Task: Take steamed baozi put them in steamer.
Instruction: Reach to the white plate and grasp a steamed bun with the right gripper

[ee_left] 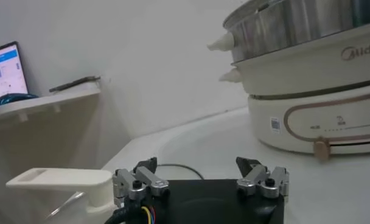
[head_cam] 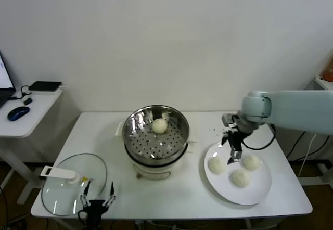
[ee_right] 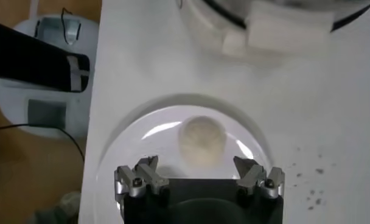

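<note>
Down at the near edge of the white table (head_cam: 171, 199) the left gripper (head_cam: 97, 200) sits low and parked, its fingers spread with nothing between them, right beside the glass lid (head_cam: 73, 191) with its white handle (head_cam: 58, 173). Over on the right, the right gripper (head_cam: 234, 154) hangs above the plate (head_cam: 255, 193), jaws held wide apart and gripping nothing, and in the right wrist view one bun (ee_right: 201, 140) lies directly below, centred between the two fingers (ee_right: 139, 179). That flat, round white plate carries three smooth, domed, cream-white buns (head_cam: 240, 177): one at the near side, one toward the left rim under the gripper, one toward the right. The gripper tip sits between the left and right buns, well above them, touching neither. In the middle of the table stands the steamer (head_cam: 156, 136), a round, shiny steel basket with a perforated floor seated in a cream pot base. A fourth bun (head_cam: 159, 126) rests inside it, toward the far wall. Farther off on the left, a side desk (head_cam: 26, 118) holds a blue mouse (head_cam: 18, 113) and a flat black device (head_cam: 45, 86) before the plain white wall (head_cam: 166, 37).
</note>
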Tool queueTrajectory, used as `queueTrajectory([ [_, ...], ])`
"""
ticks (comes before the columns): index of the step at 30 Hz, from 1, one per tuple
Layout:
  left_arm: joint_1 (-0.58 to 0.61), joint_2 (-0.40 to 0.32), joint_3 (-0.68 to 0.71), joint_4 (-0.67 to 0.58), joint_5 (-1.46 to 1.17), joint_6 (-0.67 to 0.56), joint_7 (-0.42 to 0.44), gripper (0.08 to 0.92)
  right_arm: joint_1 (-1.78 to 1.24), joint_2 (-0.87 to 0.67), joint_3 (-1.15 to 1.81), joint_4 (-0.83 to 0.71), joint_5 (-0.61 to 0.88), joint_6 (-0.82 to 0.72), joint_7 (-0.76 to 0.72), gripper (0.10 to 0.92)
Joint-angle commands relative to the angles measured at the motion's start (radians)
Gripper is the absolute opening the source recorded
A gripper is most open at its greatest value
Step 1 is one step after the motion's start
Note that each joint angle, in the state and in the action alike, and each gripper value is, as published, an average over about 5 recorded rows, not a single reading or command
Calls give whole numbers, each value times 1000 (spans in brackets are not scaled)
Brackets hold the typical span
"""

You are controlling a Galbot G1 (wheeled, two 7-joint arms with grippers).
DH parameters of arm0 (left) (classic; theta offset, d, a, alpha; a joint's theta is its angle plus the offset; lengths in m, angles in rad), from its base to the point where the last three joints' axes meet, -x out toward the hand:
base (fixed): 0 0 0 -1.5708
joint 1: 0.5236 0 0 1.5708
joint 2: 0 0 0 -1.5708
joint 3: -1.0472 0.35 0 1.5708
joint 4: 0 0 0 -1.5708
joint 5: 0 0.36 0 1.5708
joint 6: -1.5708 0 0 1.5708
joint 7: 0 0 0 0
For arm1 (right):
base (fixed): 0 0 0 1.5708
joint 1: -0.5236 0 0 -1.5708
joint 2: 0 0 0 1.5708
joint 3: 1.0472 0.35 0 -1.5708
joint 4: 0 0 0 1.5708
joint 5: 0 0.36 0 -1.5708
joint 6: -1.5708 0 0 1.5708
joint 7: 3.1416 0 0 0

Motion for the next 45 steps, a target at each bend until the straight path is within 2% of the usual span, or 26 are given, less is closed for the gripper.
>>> queueTrajectory([
  [1, -1, -32, -5, 11, 4, -4, -1, 823, -235, -42, 127, -24, -102, -130, 115, 823],
  [12, 0, -26, -5, 6, 5, -4, -1, 823, -414, 12, 336, -111, -113, -163, 280, 823],
  [32, 9, -27, -6, -12, 4, -2, -2, 823, -385, 6, 309, -99, -117, -193, 211, 818],
  [42, 9, -30, -4, -16, 6, -1, -2, 823, -375, 6, 318, -105, -106, -194, 184, 641],
  [45, 11, -29, -6, -20, 6, 0, -1, 823, -338, 0, 301, -92, -89, -190, 159, 616],
])
